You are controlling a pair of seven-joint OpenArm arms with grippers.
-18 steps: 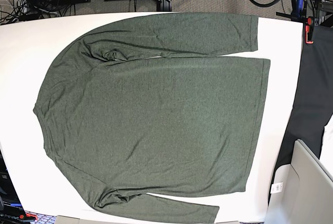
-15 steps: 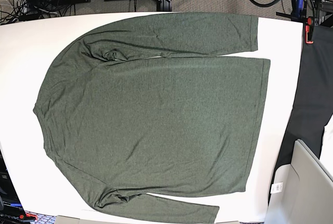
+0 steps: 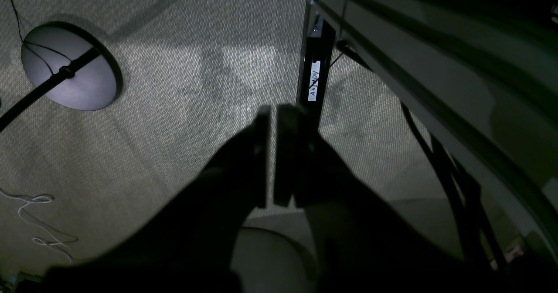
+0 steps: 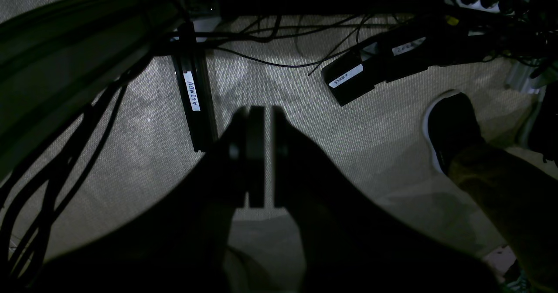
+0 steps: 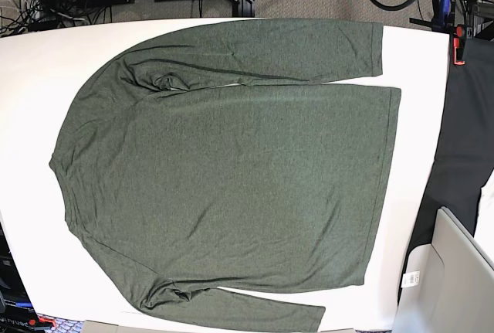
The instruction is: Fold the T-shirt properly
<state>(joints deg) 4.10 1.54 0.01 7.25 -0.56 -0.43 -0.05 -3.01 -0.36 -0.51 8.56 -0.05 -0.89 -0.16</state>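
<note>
T-shirt (image 5: 231, 171), olive-green and long-sleeved, lies spread flat across the white worktop (image 5: 31, 101) in the base view, its collar end toward that view's left and its hemmed bottom edge toward the right. One sleeve runs along the far side of the body, its cuff near the worktop's far right corner; the other runs along the near edge, partly cut off by the frame. Small wrinkles gather where each sleeve meets the body. Neither arm reaches over the garment. Both wrist cameras look down at dim carpeted floor (image 3: 183, 110) beside the worktop: the left claw (image 3: 272, 110) hangs with its two fingers together, only a thin slit between them, gripping nothing, near a dark upright post with a white label (image 3: 314, 81). The right claw (image 4: 264, 109) is likewise pressed together and empty, above cables (image 4: 279, 62) and a black shoe (image 4: 453, 123).
</note>
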